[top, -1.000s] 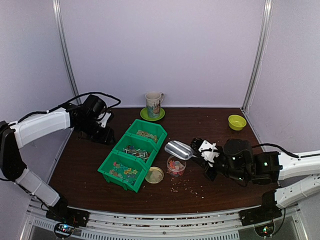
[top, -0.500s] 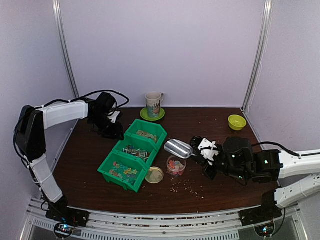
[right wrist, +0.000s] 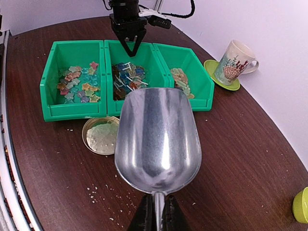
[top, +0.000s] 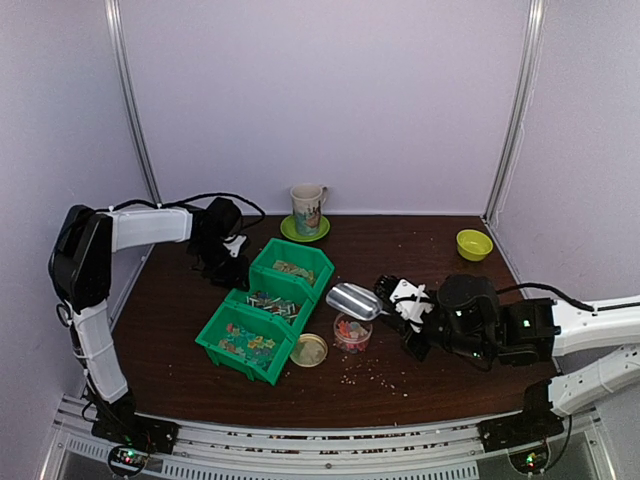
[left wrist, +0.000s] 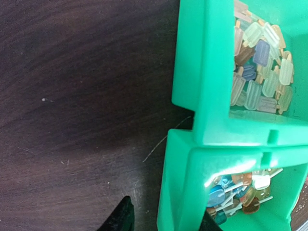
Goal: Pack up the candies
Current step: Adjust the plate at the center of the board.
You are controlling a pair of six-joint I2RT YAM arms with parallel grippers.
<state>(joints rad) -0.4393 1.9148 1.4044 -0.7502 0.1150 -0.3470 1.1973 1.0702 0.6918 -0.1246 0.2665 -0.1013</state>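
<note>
The candies lie in three joined green bins (top: 228, 352): star shapes (right wrist: 77, 85), lollipops (right wrist: 126, 77) and popsicle shapes (right wrist: 180, 79). More candies fill a small clear jar (top: 352, 331). The jar is hidden under the scoop in the right wrist view. My right gripper (right wrist: 155, 206) is shut on the handle of an empty metal scoop (right wrist: 158, 139), held over the jar. My left gripper (left wrist: 163, 224) is open at the back of the middle bin. One finger (left wrist: 121, 219) is outside over the table, the other inside the bin. It also shows in the top view (top: 230, 266).
A round tan jar lid (top: 309, 350) lies in front of the bins. Crumbs (top: 375, 375) are scattered near it. A mug on a green saucer (top: 307, 212) stands at the back. A small yellow-green bowl (top: 474, 244) sits at the back right.
My left gripper has come down and slightly right, to the back wall of the bins. My right gripper with the scoop has shifted slightly left.
</note>
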